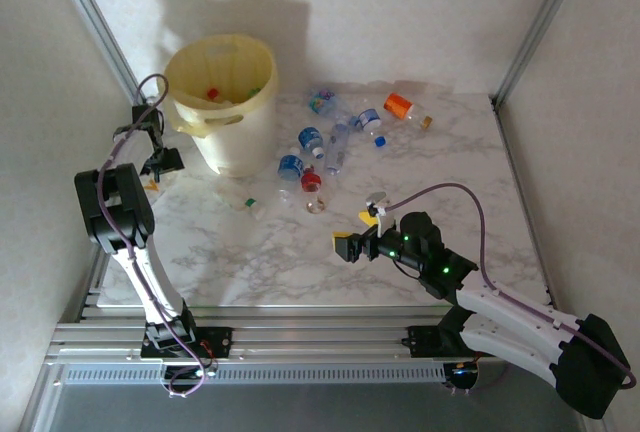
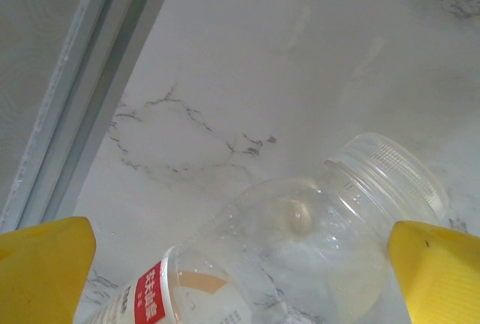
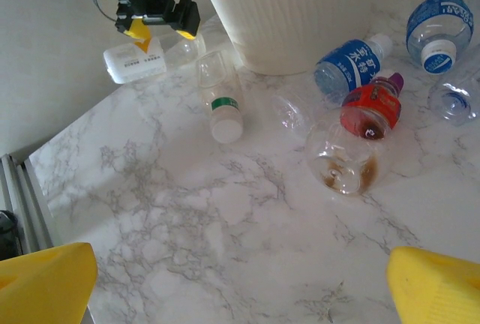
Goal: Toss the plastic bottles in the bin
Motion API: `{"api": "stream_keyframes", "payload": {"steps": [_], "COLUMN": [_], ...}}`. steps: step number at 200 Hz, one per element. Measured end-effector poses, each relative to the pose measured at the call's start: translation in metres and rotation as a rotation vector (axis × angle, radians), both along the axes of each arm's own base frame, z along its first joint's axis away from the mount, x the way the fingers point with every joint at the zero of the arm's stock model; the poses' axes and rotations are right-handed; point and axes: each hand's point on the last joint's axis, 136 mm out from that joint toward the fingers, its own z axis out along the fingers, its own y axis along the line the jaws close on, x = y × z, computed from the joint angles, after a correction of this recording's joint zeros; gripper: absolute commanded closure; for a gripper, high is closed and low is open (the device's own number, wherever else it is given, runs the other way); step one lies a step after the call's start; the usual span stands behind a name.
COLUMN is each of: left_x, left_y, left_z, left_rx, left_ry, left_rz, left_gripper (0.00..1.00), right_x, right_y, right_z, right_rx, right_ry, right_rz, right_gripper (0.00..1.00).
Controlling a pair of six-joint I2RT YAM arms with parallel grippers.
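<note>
The left gripper (image 1: 160, 164) is hanging just beside the bin (image 1: 240, 127). Its yellow fingers (image 2: 45, 271) are spread wide and are gripping nothing. A clear bottle with a red label (image 2: 300, 241) is lying on the table (image 1: 300, 262) right under it, between the fingers. The right gripper (image 1: 350, 246) is wide open too, holding nothing, over bare table near the front. The other plastic bottles (image 1: 330, 137) are lying scattered to the right of the bin, and a few are lying inside it.

light: dim, soft | shadows: bin (image 1: 222, 102) on wall | focus: sharp
</note>
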Motion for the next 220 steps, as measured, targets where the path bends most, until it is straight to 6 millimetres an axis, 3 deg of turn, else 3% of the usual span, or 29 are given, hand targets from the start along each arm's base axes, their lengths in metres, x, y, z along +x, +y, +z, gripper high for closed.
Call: {"api": "stream_keyframes", "payload": {"steps": [90,116,161,186,220], "left_x": [-0.056,-0.074,-0.094,-0.094,-0.085], "left_y": [-0.029,-0.041,-0.051,-0.054,-0.055], "left_z": [-0.034,-0.035,-0.045,-0.038,-0.011], "left_rx": [-0.134,-0.172,-0.202,-0.212,-0.218], "left_ry": [0.08,0.071,0.069,0.035,-0.068], "left_rz": [0.017,0.021,0.038,0.043,0.036], "left_gripper": [0.01,0.04,0.19,0.3,0.39], "right_x": [0.001,0.0,0.0,0.0,-0.001], "right_y": [0.004,0.005,0.006,0.006,0.006], "right_z": [0.002,0.004,0.002,0.002,0.002], "right_rx": [0.016,0.028,0.029,0.032,0.036], "right_ry": [-0.006,-0.009,-0.001,0.003,0.007], "right_rz": [0.01,0.018,0.024,0.022,0.021], "right_gripper": [0.01,0.01,0.01,0.01,0.01]}}
